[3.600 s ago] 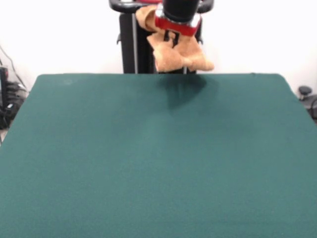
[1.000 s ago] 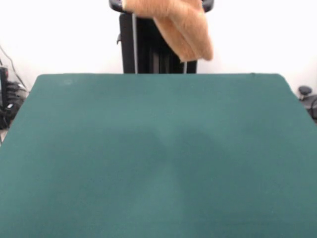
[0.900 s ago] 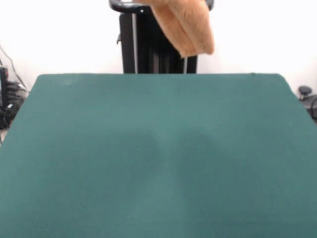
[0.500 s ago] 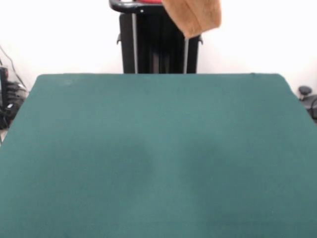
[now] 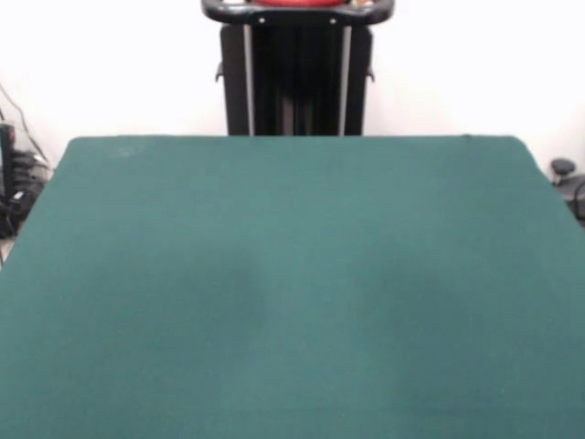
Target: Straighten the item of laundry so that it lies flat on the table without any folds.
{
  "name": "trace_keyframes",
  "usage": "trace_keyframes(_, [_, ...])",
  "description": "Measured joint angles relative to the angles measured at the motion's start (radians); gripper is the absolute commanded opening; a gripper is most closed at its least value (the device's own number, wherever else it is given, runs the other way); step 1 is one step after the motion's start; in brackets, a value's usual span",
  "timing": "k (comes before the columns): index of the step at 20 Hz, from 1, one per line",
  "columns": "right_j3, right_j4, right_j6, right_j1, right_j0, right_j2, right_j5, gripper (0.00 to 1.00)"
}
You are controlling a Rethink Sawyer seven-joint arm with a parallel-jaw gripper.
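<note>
We see a large table with a dark green, felt-like top that fills most of the front view. Its surface is smooth and even in colour. A faint, soft-edged darker patch lies a little left of the table's middle, with a second, weaker one just to its right.

The orange-tan towel does not show on the table or anywhere around it, so we cannot say where it is. The robot's pincer is outside the picture too, so we cannot tell whether it is open, closed or gripping anything.

Behind the middle of the table's far edge rises a black column with two pale vertical strips. A black rounded bar with a sliver of red along its top caps the column at the picture's upper edge. Beyond the table is a plain white wall. Off the table's far left corner hang dark cables, and off its far right corner sits a small dark rounded object.
</note>
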Motion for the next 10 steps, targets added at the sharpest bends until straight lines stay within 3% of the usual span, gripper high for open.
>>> trace_keyframes(10, [-0.102,0.0,0.0,-0.022,0.003,0.0,0.118,0.0])
